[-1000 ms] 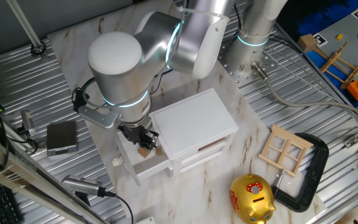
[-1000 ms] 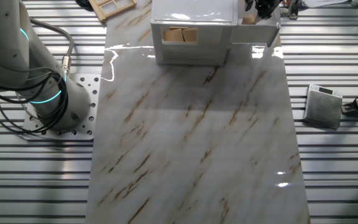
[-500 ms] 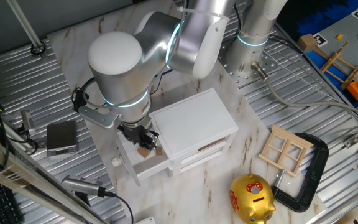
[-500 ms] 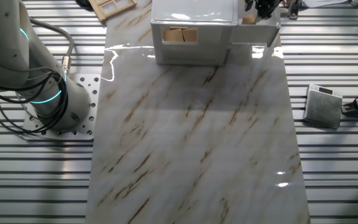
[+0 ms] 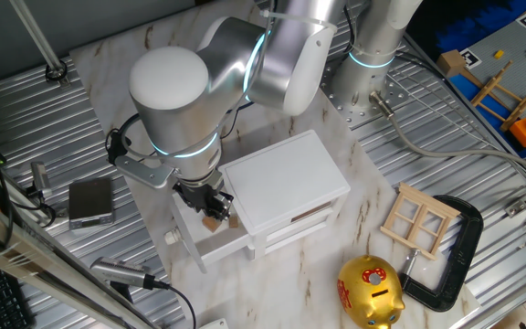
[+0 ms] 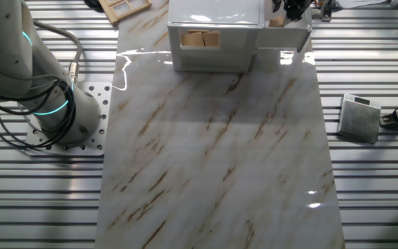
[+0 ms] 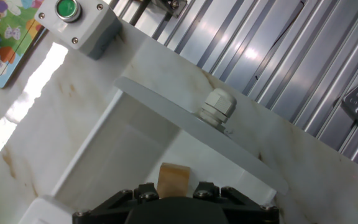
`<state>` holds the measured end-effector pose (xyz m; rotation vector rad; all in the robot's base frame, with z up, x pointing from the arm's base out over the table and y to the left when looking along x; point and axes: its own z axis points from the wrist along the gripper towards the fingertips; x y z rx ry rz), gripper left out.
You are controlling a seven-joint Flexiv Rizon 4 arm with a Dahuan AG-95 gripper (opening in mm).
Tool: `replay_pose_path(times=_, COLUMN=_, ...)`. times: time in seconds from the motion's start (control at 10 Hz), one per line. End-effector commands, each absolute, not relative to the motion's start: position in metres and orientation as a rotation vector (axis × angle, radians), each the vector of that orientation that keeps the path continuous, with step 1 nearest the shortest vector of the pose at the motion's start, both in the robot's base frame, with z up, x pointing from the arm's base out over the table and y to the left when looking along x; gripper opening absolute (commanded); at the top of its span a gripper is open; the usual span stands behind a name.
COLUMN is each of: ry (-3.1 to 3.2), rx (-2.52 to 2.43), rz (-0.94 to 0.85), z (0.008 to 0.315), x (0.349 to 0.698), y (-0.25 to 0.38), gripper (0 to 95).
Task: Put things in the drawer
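Gripper (image 5: 211, 206) inside the pulled-out upper drawer (image 5: 210, 239) of the white cabinet (image 5: 286, 187).
Wooden block (image 7: 172, 180) lay on the drawer floor, just behind the knob (image 7: 217, 107), right at the fingertips; whether the fingers were clenched on it or released, cannot tell. Gold piggy bank (image 5: 371, 292) sat near the cabinet's front corner.

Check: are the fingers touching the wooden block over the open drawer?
Cannot tell. In the hand view the block sits right at the gripper above the drawer, but the fingers are hidden. The fixed view is too small to show contact.
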<state>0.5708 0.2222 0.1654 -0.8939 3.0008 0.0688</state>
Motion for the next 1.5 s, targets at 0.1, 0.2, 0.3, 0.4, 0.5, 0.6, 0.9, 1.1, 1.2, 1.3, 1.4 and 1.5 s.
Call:
replay_pose_path(times=0.1, ry=3.025, rx=-0.873, rz=0.051, z=0.201, x=0.56, y=0.225, gripper=19.0)
replay_pose_path(times=0.2, ry=3.025, rx=-0.874, rz=0.051, z=0.201, x=0.56, y=0.225, gripper=19.0)
replay_pose_path(times=0.3, ry=3.025, rx=-0.874, rz=0.051, z=0.201, x=0.56, y=0.225, gripper=19.0)
replay_pose_path(times=0.4, ry=3.024, rx=-0.875, rz=0.05, z=0.201, x=0.56, y=0.225, gripper=19.0)
replay_pose_path(times=0.5, ry=3.023, rx=-0.878, rz=0.051, z=0.201, x=0.56, y=0.225, gripper=19.0)
replay_pose_path(times=0.6, ry=3.022, rx=-0.88, rz=0.05, z=0.201, x=0.56, y=0.225, gripper=19.0)
replay_pose_path(times=0.9, ry=3.02, rx=-0.883, rz=0.052, z=0.202, x=0.56, y=0.224, gripper=19.0)
replay_pose_path(times=1.1, ry=3.02, rx=-0.888, rz=0.054, z=0.208, x=0.558, y=0.219, gripper=19.0)
replay_pose_path(times=1.2, ry=3.023, rx=-0.887, rz=0.051, z=0.213, x=0.556, y=0.218, gripper=19.0)
replay_pose_path(times=1.3, ry=3.024, rx=-0.89, rz=0.052, z=0.22, x=0.554, y=0.214, gripper=19.0)
replay_pose_path(times=1.4, ry=3.023, rx=-0.892, rz=0.053, z=0.221, x=0.553, y=0.213, gripper=19.0)
replay_pose_path(times=1.5, ry=3.019, rx=-0.914, rz=0.058, z=0.228, x=0.551, y=0.203, gripper=19.0)
